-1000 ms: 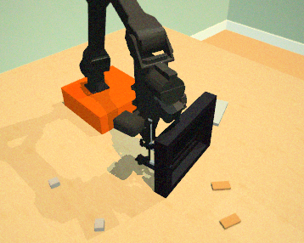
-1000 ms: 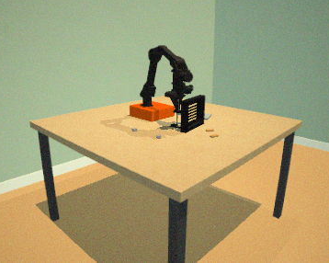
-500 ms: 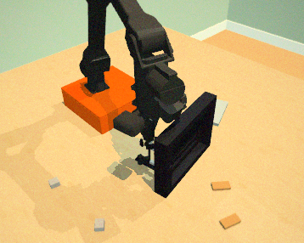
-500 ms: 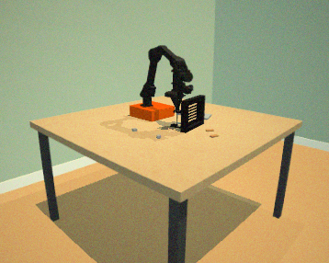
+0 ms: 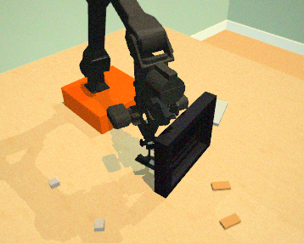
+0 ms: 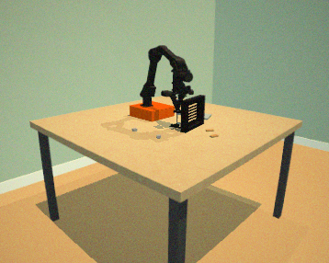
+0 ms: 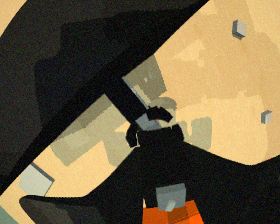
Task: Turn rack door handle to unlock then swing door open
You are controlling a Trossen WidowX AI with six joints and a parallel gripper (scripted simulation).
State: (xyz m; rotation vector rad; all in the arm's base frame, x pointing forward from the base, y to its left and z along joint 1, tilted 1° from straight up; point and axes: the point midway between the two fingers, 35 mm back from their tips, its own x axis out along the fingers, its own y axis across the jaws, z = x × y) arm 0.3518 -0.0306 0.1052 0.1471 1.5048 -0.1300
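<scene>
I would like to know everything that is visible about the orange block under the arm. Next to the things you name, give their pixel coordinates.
The orange block [image 5: 117, 94] [image 6: 147, 114] [image 7: 154, 217] is a low, plain box with straight edges and a flat top. It looks smooth, but its material I cannot tell. It lies flat on the table [image 5: 253, 153] [image 6: 173, 165] [image 7: 220, 75], and the arm's foot [image 5: 97, 87] [image 6: 147, 104] stands on it.
</scene>
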